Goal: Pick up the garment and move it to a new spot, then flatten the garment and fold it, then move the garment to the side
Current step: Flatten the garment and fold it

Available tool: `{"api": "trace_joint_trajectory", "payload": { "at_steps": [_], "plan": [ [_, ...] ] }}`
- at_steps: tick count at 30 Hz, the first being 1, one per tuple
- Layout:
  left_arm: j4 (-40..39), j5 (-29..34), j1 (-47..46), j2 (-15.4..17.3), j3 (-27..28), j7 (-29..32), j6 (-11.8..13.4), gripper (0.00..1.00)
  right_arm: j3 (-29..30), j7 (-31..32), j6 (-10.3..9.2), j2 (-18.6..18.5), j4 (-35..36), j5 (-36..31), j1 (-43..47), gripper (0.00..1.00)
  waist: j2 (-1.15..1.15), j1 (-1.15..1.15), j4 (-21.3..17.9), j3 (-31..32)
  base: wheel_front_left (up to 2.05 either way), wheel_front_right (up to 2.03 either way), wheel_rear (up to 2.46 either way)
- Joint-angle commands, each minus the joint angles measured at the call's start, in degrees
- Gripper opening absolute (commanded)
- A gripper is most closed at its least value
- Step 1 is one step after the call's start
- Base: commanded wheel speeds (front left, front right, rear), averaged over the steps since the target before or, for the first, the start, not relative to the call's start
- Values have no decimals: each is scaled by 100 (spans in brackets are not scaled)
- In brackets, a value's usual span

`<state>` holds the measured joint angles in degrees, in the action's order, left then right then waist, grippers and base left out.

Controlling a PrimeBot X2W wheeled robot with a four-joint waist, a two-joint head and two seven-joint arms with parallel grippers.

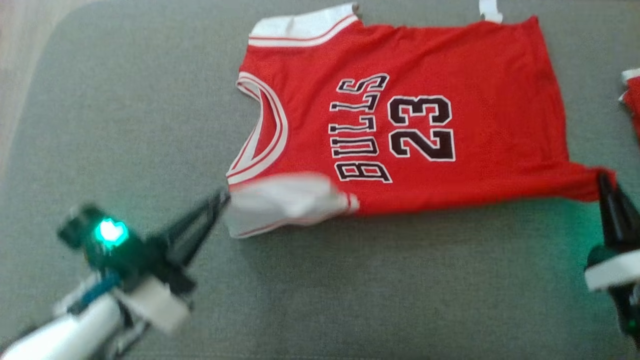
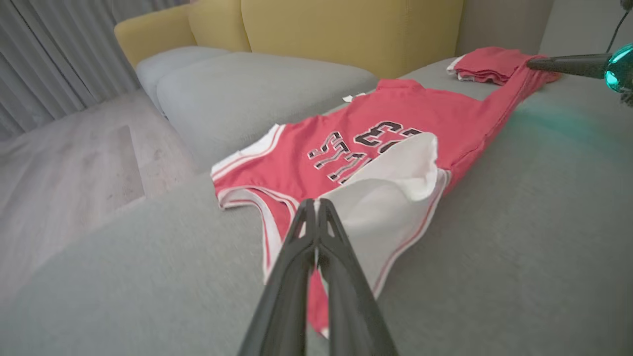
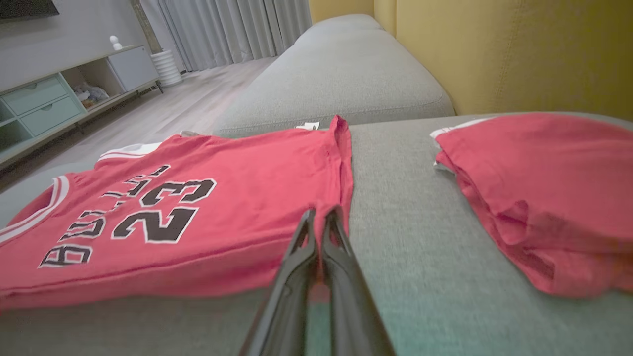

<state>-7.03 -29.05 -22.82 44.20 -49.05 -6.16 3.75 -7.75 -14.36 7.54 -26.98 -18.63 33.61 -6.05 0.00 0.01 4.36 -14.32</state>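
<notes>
The left claw (image 1: 223, 196) is pinching the jersey (image 1: 500, 100) at seven o'clock; the right claw (image 1: 603, 179) is clenching its four-o'clock corner.

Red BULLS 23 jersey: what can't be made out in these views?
- Head view: left gripper and white shoulder strap of the red BULLS 23 jersey, motion-blurred.
- Head view: second red folded garment, cut off by the right edge.
- Right wrist view: hem corner inside the right gripper, hidden by its fingers.
</notes>
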Motion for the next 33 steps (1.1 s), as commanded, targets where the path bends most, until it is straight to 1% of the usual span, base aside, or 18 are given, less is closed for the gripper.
{"api": "trace_joint_trajectory", "payload": {
  "at_steps": [1,8,10,14,17,18,19,20,21,22,23,27,30,33],
  "plan": [
    [-71,42,-359,141,337,11,-30,0,-27,-62,-5,-137,105,-47,-186,0,0,-1,-15,-204,0,0,0],
    [807,378,-1843,-218,406,136,-591,0,-354,-60,-5,-150,-361,-26,-1180,0,0,-1,-77,-730,0,0,0],
    [1086,481,-2200,-323,381,153,-712,0,-466,-61,-5,-168,-474,-9,-1424,0,0,-1,-86,-851,0,0,0],
    [1631,714,-2807,-482,287,115,-874,0,-616,-62,-5,-204,-661,20,-1830,0,0,-1,-89,-1051,0,0,0],
    [1985,839,-3158,-603,222,32,-940,0,-675,-62,-5,-209,-746,27,-2039,0,0,-1,-105,-1161,0,0,0],
    [2096,878,-3249,-640,194,-5,-956,0,-688,-62,-5,-211,-770,25,-2088,2,0,-1,-110,-1185,0,0,0],
    [2203,898,-3317,-681,170,-45,-970,0,-699,-62,-5,-210,-789,20,-2124,15,0,-1,-114,-1200,0,0,0],
    [2308,904,-3367,-724,159,-87,-976,0,-706,-62,-5,-205,-808,15,-2153,35,0,-1,-120,-1209,0,0,0],
    [2409,903,-3397,-763,160,-129,-974,15,-689,-62,-5,-194,-831,6,-2176,85,0,-1,-128,-1211,0,0,0],
    [2498,893,-3404,-805,170,-190,-952,70,-662,-63,-5,-177,-851,-8,-2193,100,0,-1,-136,-1205,0,0,0],
    [2582,864,-3382,-849,198,-255,-897,100,-644,-63,-5,-156,-865,-21,-2196,100,0,-1,-144,-1188,0,0,0],
    [2735,590,-2999,-1006,329,-464,-633,100,-499,-63,-5,-68,-831,-64,-2078,100,0,-1,-160,-1043,0,0,0],
    [2661,170,-2436,-1166,453,-538,-440,100,-350,-63,-5,22,-769,-109,-1908,100,0,-1,-154,-918,0,0,0],
    [2476,-304,-1804,-1343,558,-613,-333,100,-287,-63,-5,112,-739,-136,-1739,100,0,-1,-153,-824,0,0,0]
  ]
}}
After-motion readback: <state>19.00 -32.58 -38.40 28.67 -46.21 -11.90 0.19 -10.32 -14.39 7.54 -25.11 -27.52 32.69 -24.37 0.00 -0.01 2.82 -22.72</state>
